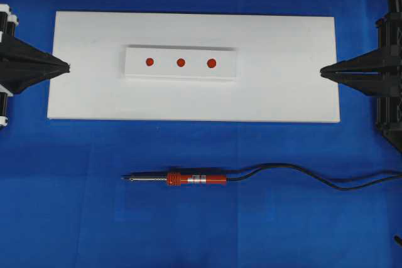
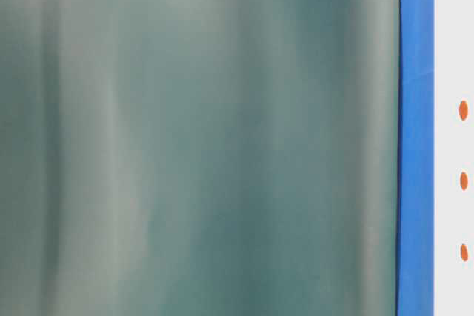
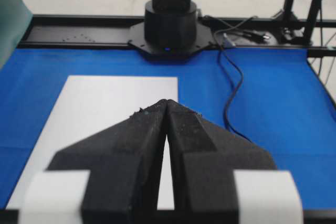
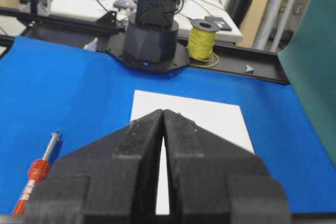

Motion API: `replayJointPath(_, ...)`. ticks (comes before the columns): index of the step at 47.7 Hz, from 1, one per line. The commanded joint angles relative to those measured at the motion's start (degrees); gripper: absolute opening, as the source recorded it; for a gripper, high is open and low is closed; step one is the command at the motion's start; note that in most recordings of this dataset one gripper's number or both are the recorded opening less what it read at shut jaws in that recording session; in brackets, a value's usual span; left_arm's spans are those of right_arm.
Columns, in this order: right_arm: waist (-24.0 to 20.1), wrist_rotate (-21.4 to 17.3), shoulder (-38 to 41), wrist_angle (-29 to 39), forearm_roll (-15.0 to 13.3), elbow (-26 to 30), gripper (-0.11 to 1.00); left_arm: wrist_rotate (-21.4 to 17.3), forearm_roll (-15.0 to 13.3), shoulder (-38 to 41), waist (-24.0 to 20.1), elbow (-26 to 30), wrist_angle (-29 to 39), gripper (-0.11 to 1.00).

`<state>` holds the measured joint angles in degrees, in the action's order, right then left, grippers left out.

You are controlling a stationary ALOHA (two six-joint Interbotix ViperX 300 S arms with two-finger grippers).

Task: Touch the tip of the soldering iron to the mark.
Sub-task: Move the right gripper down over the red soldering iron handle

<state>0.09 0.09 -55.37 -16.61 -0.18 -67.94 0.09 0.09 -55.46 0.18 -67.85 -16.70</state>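
Nothing is picked up yet. My left gripper (image 1: 63, 66) and right gripper (image 1: 325, 71) are both closed and empty, at the short ends of the white board (image 1: 289, 92). The iron (image 1: 188, 179) lies near the bench's front edge, tip (image 1: 124, 177) pointing left. The mark (image 1: 181, 63) sits mid-block. Next I must open a gripper and grasp the handle.

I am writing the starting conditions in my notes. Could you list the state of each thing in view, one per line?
Left pincer: shut, empty, at the board's left edge.
Right pincer: shut, empty, at the board's right edge.
Iron: lying flat on the blue cloth, not held.
Tip: pointing left, touching no dot.
Mark: untouched.
Block: flat on the white board.
Cord: slack, trailing right.
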Motion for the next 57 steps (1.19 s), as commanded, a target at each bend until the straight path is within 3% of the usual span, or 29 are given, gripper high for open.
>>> replayJointPath(1, -0.4, -0.1, 0.5, -0.4, 0.1, 1.8, 0.0, 0.5, -0.2, 0.1, 0.0, 1.1, -0.7, 0.0)
replayJointPath(7, -0.4, -0.4, 1.0, 1.9, 0.3, 2.7, -0.06, 0.4, -0.2, -0.1, 0.0, 1.1, -0.6, 0.0)
replayJointPath(23, -3.6, -3.3, 5.3, 2.7, 0.3, 4.3, -0.03, 0.5, -0.2, -0.1, 0.0, 0.9, -0.4, 0.0)
replayJointPath(26, -4.4, -3.9, 6.8, 2.7, 0.3, 4.9, 0.03, 0.5, -0.2, -0.1, 0.0, 0.9, -0.4, 0.0)
replayJointPath(30, -5.6, -4.8, 9.3, 2.6, 0.3, 6.0, 0.19, 0.4, -0.2, -0.1, 0.0, 0.8, -0.4, 0.0)
replayJointPath(41, -7.5, -9.3, 19.2, 2.6, 1.4, 9.6, 0.85, 0.5, -0.2, -0.1, 0.0, 0.4, -0.4, 0.0)
replayJointPath(48, -8.6, -11.7, 27.0, 2.0, 3.4, 12.4, 0.84, 0.5, -0.2, -0.2, 0.0, 0.4, -0.4, 0.0)
replayJointPath(57, -11.3, -12.0, 37.4, 2.0, 6.6, 18.2, 0.84, 0.5, -0.2, -0.3, 0.0, 0.0, -0.4, 0.0)
